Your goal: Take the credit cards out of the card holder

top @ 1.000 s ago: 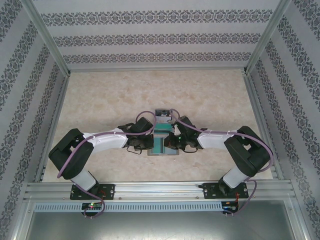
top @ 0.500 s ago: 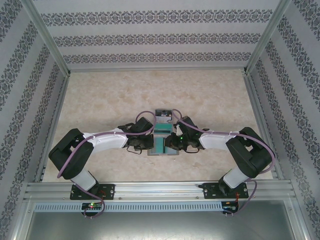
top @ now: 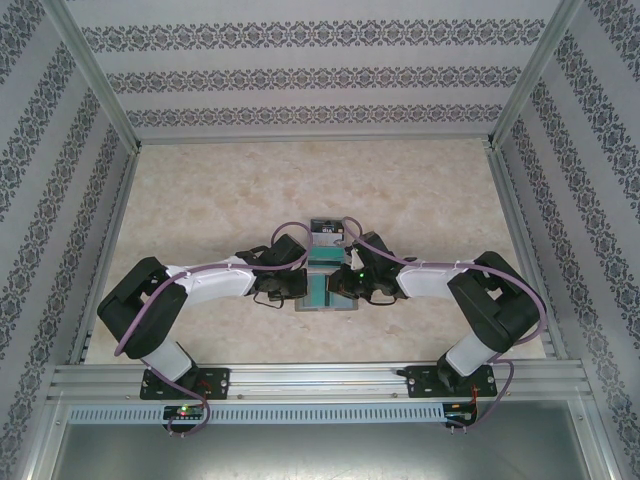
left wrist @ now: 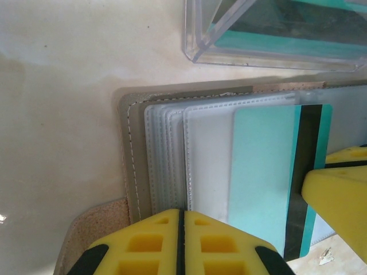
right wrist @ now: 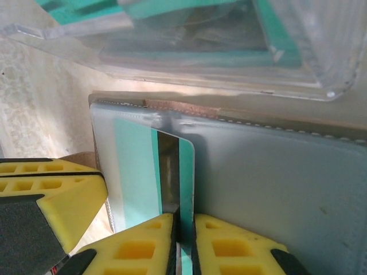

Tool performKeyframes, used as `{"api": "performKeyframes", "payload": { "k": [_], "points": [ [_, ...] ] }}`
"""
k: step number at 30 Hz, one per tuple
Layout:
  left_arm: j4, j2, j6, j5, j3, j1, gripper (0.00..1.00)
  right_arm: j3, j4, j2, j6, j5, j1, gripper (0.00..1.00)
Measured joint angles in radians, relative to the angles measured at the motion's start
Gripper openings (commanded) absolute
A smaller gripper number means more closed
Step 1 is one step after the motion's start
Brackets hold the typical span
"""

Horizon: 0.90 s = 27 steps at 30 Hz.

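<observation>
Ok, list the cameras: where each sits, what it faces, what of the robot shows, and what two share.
Top external: above and behind the arms, looking down on the table; both arms show, bases at the bottom.
Left wrist: on the left arm, looking past its shut left fingers at the holder and a teal card; one of the right fingers shows at the right edge.
Right wrist: on the right arm, looking past the right fingers, closing on that card.
Shared: both wrist views catch the card, holder and clear box.

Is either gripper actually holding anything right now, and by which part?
Nothing looks pinched. The left gripper, shut, rests on the card holder at its pocket edge. The right gripper is closing on the teal credit card at its striped end.
</observation>
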Motion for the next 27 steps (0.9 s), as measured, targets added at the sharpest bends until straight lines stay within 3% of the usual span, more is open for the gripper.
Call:
{"api": "performKeyframes", "payload": {
  "k": [20,27],
  "points": [
    [-0.001,0.0,0.001,-0.001,0.001,0.0,0.0,-0.08,-0.105,-0.153,-0.072,-0.018,-0.114,0.07],
    [-0.009,0.0,0.002,-0.008,0.005,-0.004,0.0,-0.088,-0.189,-0.24,-0.113,-0.018,-0.146,0.01]
  ]
}}
